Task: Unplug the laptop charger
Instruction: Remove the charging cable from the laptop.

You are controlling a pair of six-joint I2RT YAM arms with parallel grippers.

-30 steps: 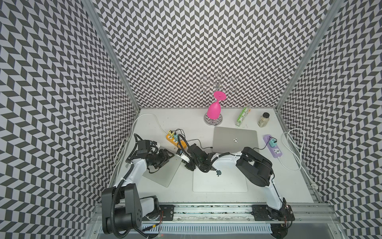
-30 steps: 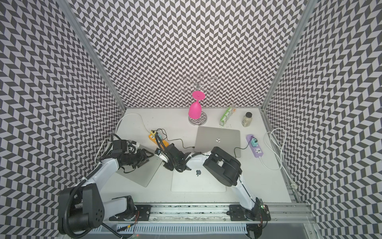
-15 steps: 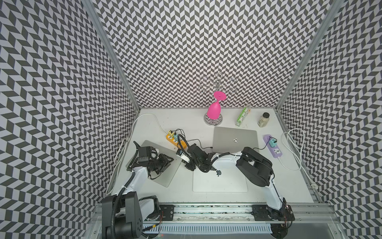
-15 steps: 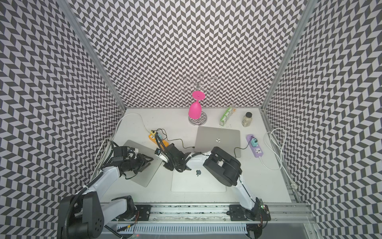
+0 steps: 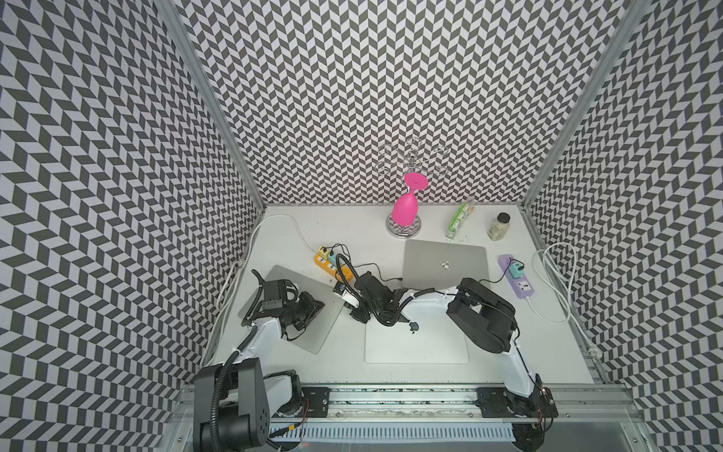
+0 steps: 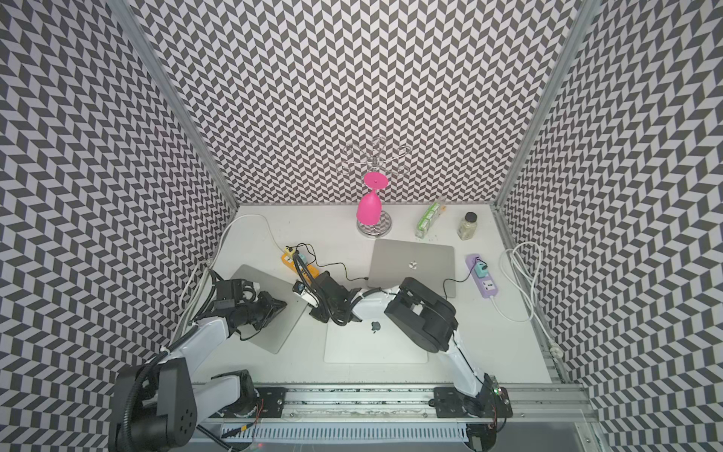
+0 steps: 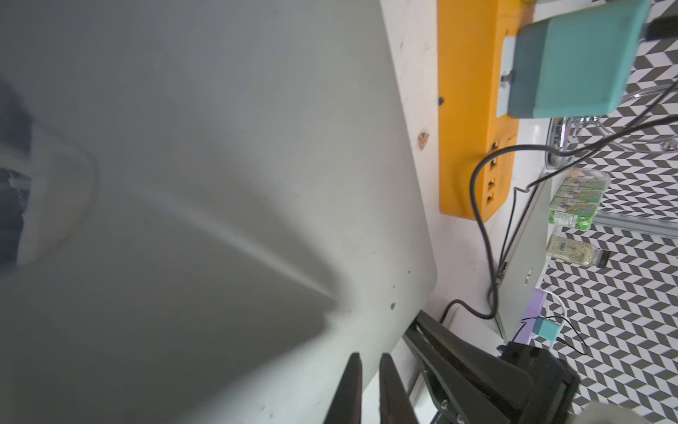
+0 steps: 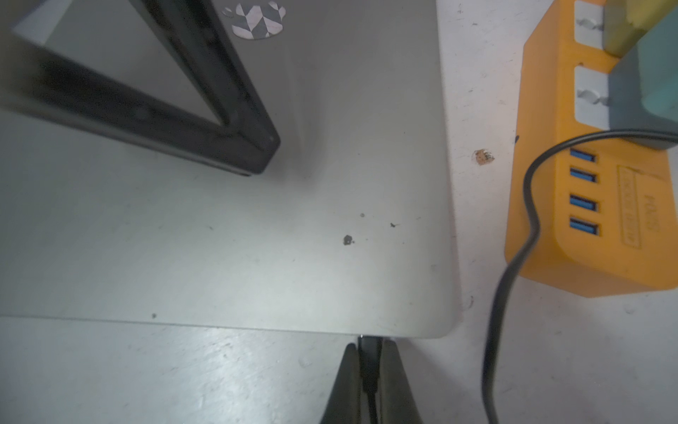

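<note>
Charger plug: the black plug meets the edge of the grey laptop, close to the corner nearest the orange power strip. It appears seated in the port.
Right end effector: the right gripper is clamped on the plug, one finger on each side, with the tips just short of the laptop's edge.
Cable: the black cable curves past the strip's blue USB ports up to the teal adapter on top of the strip.
Laptop position: lid closed, lying askew on the left part of the table in both top views.
Left end effector: the left gripper is over that lid. Its fingers are drawn almost together with only a thin slit between them, and nothing is held. Contact with the lid cannot be confirmed.
Other laptops: a silver laptop lies front centre. A second closed laptop lies behind it, cabled to a purple power strip.
Back of table: a pink goblet hangs inverted on a wire rack. A green carton and a jar are beside it.
</note>
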